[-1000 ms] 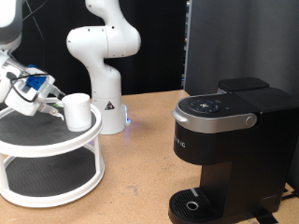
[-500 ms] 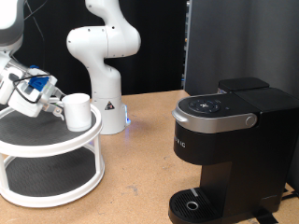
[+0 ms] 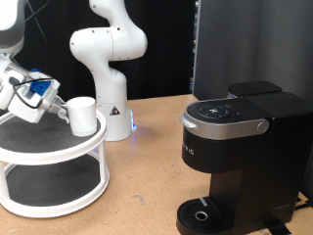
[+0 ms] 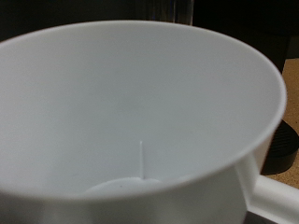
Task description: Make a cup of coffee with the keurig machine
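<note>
The white mug (image 3: 81,116) stands on the top tier of a white two-tier round shelf (image 3: 39,149) at the exterior view's left. My gripper (image 3: 61,108) is right against the mug's left side, at rim height. In the wrist view the mug (image 4: 140,103) fills the frame from very close, its empty inside showing and its handle (image 4: 278,198) sticking out at one corner; my fingers do not show there. The black keurig machine (image 3: 240,157) stands at the exterior view's right with its silver-rimmed lid (image 3: 225,117) down and its round drip tray (image 3: 201,215) bare.
The white base of a robot arm (image 3: 108,59) stands behind the shelf near the middle of the exterior view. A dark panel (image 3: 249,44) rises behind the keurig. The wooden table (image 3: 142,186) lies open between the shelf and the machine.
My gripper has shifted very slightly down and right over the shelf's top tier. The keurig has not changed.
</note>
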{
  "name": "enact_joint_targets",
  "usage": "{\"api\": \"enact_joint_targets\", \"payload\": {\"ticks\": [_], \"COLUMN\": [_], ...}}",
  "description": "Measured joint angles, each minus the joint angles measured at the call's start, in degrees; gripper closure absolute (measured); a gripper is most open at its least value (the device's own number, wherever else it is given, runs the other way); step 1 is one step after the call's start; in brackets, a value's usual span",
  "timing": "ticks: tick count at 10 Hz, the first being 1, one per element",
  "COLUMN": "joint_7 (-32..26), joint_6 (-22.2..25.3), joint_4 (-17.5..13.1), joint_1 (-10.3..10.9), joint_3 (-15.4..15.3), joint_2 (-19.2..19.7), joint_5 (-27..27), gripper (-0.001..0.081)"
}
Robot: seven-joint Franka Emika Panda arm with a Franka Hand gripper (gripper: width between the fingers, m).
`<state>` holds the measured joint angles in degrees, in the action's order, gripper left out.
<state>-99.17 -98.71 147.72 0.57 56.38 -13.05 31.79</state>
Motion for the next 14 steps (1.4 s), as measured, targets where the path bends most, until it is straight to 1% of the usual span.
{"api": "enact_joint_targets", "payload": {"ticks": [1, 2, 5, 8, 10, 12, 14], "joint_7": [0.19, 0.53, 2.79, 6.29, 9.82, 12.97, 12.96], "joint_6": [-0.28, -0.41, 0.13, 4.18, 7.1, 10.0, 9.81], "joint_4": [0.0, -0.01, -0.64, -2.71, -4.53, -6.54, -5.97], "joint_1": [-0.02, -0.08, -0.14, -0.16, -0.17, -0.17, -0.17], "joint_3": [0.0, 0.0, 0.0, -0.3, -1.39, -2.58, -2.45], "joint_2": [0.0, -0.02, -0.33, -2.69, -5.57, -7.28, -7.18], "joint_5": [0.01, 0.05, 0.06, 0.06, 0.05, -1.62, -0.85], "gripper": [0.0685, 0.0734, 0.0734, 0.0734, 0.0734, 0.0734, 0.0734]}}
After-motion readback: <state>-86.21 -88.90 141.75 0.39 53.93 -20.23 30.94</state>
